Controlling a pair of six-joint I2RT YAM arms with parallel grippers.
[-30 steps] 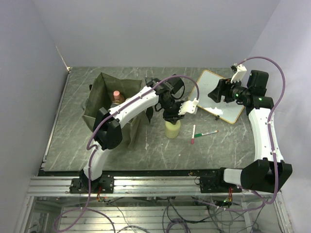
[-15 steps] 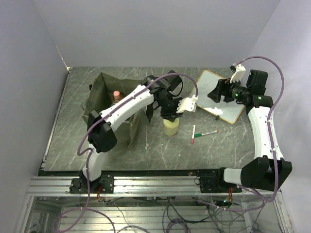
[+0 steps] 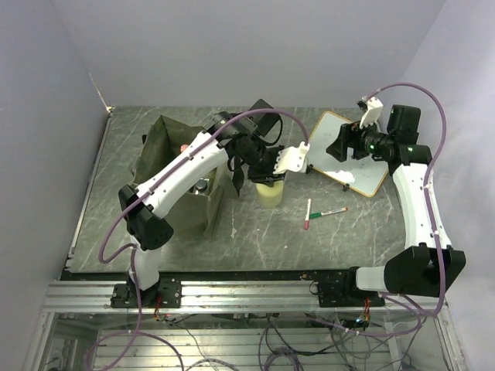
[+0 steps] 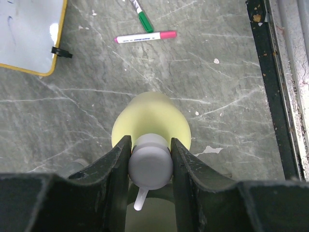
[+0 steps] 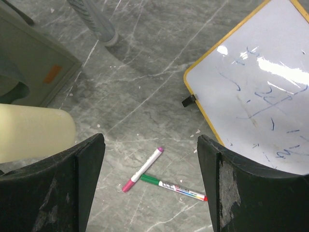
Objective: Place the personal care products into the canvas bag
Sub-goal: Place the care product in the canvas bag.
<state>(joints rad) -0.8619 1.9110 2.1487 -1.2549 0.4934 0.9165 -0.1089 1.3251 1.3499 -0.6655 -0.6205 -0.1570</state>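
The left claw (image 4: 150, 144) pinches the grey cap (image 4: 150, 169) of the pale yellow bottle (image 4: 150, 116) directly below it.

Near the middle of the worktop (image 3: 255, 236), my left gripper (image 4: 149, 145) straddles the cap of the bottle (image 3: 271, 195). The canvas bag (image 3: 158, 158) stands just beside the bottle at its 9 o'clock. The whiteboard (image 3: 363, 166) lies flat at 2 o'clock, and two marker pens (image 3: 308, 214) lie touching each other at 4 o'clock.
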